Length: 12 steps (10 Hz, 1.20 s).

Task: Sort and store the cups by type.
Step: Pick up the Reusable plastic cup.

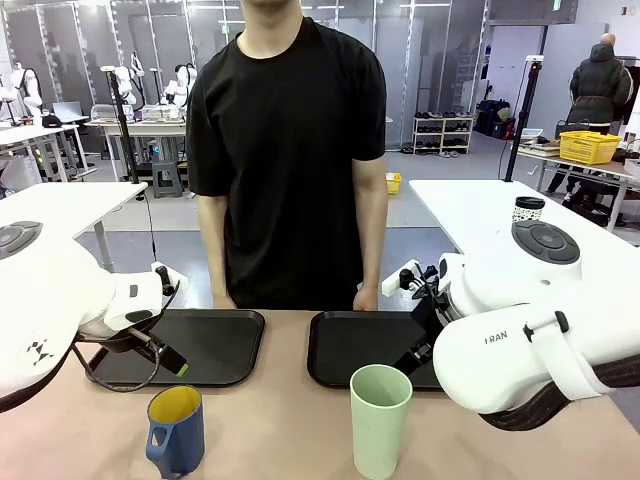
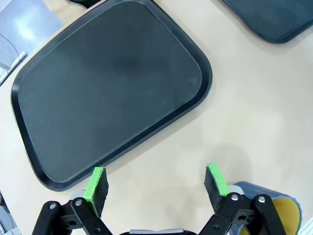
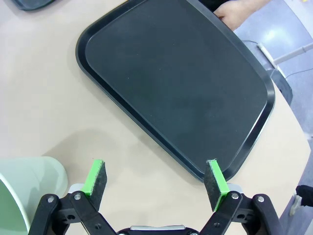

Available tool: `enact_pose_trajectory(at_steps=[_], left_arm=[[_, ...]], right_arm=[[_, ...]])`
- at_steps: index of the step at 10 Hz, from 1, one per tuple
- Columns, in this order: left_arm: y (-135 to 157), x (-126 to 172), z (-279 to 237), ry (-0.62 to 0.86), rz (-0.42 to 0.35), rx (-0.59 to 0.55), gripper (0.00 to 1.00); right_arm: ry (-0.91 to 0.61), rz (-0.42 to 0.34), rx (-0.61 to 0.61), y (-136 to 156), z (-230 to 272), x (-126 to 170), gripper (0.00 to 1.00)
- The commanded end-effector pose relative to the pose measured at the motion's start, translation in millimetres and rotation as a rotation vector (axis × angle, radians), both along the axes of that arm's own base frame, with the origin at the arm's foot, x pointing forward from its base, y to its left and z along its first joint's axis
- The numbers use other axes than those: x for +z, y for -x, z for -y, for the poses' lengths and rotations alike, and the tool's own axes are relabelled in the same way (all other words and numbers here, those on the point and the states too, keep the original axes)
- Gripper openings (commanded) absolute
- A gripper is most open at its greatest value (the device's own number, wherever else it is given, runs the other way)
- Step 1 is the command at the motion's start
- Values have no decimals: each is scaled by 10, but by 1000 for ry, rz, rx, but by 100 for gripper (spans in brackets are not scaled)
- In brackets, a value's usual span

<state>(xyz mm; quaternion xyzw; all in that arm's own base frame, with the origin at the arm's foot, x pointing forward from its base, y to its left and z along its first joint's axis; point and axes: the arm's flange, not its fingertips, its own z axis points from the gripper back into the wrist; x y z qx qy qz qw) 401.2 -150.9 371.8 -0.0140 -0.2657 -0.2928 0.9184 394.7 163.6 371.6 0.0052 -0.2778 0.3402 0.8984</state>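
- Hanging over the bare table (image 1: 280, 430), the left gripper (image 2: 155, 178) has its green pads spread wide with nothing between them. In its wrist view the left tray (image 2: 112, 88) lies toward 11 o'clock.
- The blue mug (image 1: 176, 430), yellow inside, stands upright on the table at 7 o'clock in the front view, off the tray. In the left wrist view it sits at 4 o'clock, just beside one finger.
- The mint-green tumbler (image 1: 380, 420) stands upright at 5 o'clock in the front view, near the right tray (image 1: 350, 345) but not on it.
- The right gripper (image 3: 155, 171) is also wide open and empty, with the tumbler at 8 o'clock in its wrist view.
- The person's hand (image 3: 239, 10) rests at 1 o'clock, by the tray's far rim.
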Motion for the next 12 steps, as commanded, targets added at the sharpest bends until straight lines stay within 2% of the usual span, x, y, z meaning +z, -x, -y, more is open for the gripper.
enact_pose_trajectory(at_steps=[1,8,10,11,12], left_arm=[[-1,0,-3,0,0,1,100],[0,0,0,0,0,0,100],[6,233,26,71,42,-10,100],[33,442,20,121,80,-12,100],[98,701,-32,190,116,-9,100]], right_arm=[[-6,-3,-6,3,-8,0,100],[0,0,0,0,0,0,100],[100,135,-143,-15,-124,361,100],[183,218,-227,6,-170,622,100],[219,280,-254,119,-228,934,100]])
